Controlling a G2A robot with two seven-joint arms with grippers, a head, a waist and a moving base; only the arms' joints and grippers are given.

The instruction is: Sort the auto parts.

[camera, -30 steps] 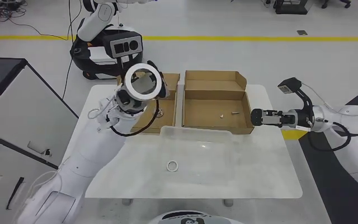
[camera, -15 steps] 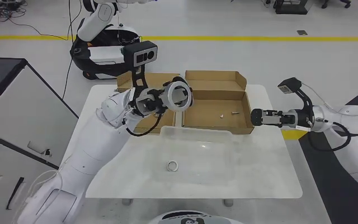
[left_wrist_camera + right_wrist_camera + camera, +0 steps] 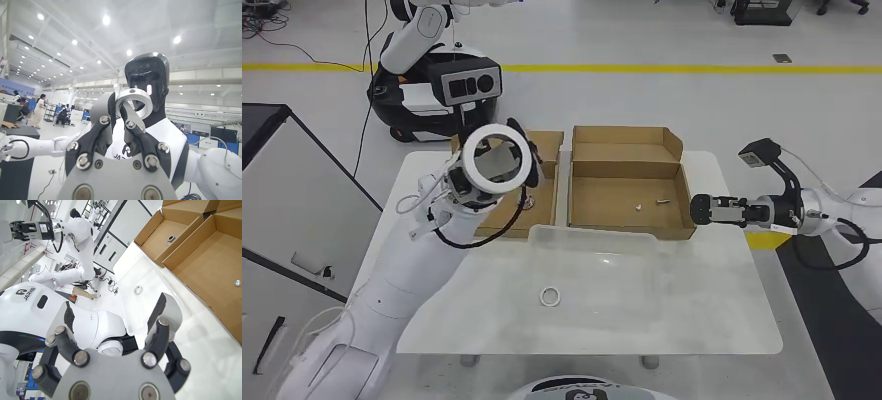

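Up at head height, pinched in the left gripper [image 3: 118, 106], is the silver metal collar ring [image 3: 140, 98]. One finger goes through the hole and the other presses on the outside of the wall, so it's properly clamped and not just hanging there. What just happened: half a second back the wrist had rolled the ring off toward the right arm's side. Now it's swung back to pretty much where it sat a second ago, face-on to the robot's head. Looks to me like it was giving the part a look from two angles before deciding where it goes, so my guess is the drop comes next. Roughly underneath that gripper is a brown cardboard box [image 3: 155, 236] with a small silver flanged fitting [image 3: 171, 239] already in it. The second brown cardboard box [image 3: 622, 195], further along toward the right gripper [image 3: 115, 306], has a small silver bolt [image 3: 236, 282] on its floor. The right gripper hasn't budged the whole time. It's parked just off the outer edge of that second box, fingers spread wide, nothing in them. Between the two grippers and nearer the robot sits a clear plastic tray [image 3: 592, 235] with one more silver ring [image 3: 550, 296] waiting, so there's at least another pick left after this one.
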